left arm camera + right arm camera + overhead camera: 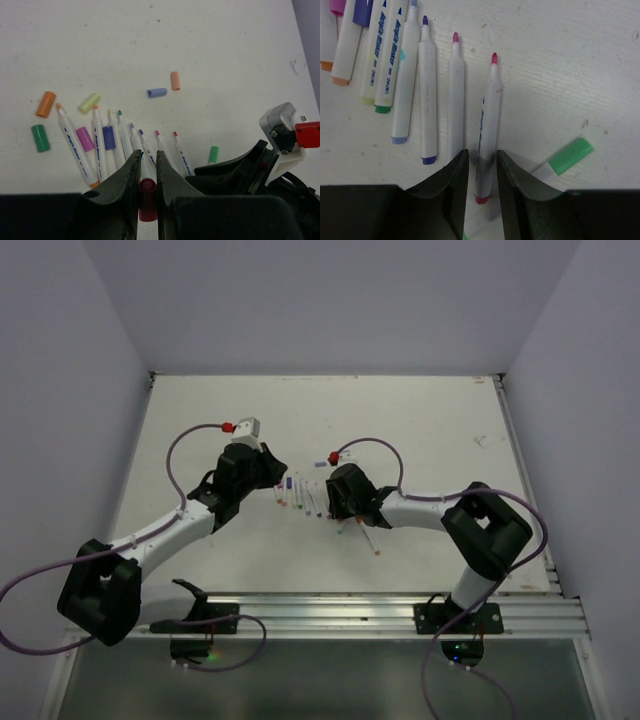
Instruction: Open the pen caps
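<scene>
So the left fingers [134, 167] are clenched tight on a dark red cap [147, 197], which sits right in the slot between them with no pen attached. The other pen caps are mostly loose on the white counter [225, 40]. Going from those fingers, there's an orange cap [45, 104] and a dark green cap [40, 138] out around 10 o'clock, a pale green cap [89, 102] near 11, and a blue cap [157, 93] plus a second orange cap [175, 80] at about 12. A pink cap [85, 138] and a purple cap [109, 137] lie in among the row of uncapped pens [125, 145]. The right fingers [461, 167] straddle the red-tipped pen [487, 125], tip pointing to 12 o'clock. There's a sliver of gap on one side, so they look released, not squeezing. At their 3 o'clock, a light green cap [571, 155] is still on its barrel.
</scene>
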You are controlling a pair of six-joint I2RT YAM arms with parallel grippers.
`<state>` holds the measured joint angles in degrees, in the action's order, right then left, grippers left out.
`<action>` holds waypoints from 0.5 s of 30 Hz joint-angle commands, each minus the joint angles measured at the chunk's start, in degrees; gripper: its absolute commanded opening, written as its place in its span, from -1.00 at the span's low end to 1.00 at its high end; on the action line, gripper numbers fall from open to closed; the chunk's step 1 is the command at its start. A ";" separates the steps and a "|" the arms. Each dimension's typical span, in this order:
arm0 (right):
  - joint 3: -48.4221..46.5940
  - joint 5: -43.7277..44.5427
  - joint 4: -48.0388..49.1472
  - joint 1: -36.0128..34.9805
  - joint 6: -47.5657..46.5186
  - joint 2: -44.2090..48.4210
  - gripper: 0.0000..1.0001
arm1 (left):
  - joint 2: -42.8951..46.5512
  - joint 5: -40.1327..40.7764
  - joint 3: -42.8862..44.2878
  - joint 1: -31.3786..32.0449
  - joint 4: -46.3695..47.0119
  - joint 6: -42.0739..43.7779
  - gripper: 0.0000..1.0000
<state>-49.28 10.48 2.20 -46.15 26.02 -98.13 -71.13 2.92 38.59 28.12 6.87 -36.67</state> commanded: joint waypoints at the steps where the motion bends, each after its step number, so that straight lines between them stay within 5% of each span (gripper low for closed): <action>1: -1.70 -1.16 1.49 0.18 1.05 -0.40 -0.33 | -1.29 -0.63 0.87 -0.61 3.76 -1.13 -1.00; 15: -0.03 4.45 -3.50 0.10 -0.44 12.14 -0.20 | -14.29 1.65 3.51 -1.05 9.82 -0.95 -1.00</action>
<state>-49.21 10.72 0.36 -46.17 26.55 -93.47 -83.29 3.38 39.11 27.70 11.60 -37.43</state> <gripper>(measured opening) 0.391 0.168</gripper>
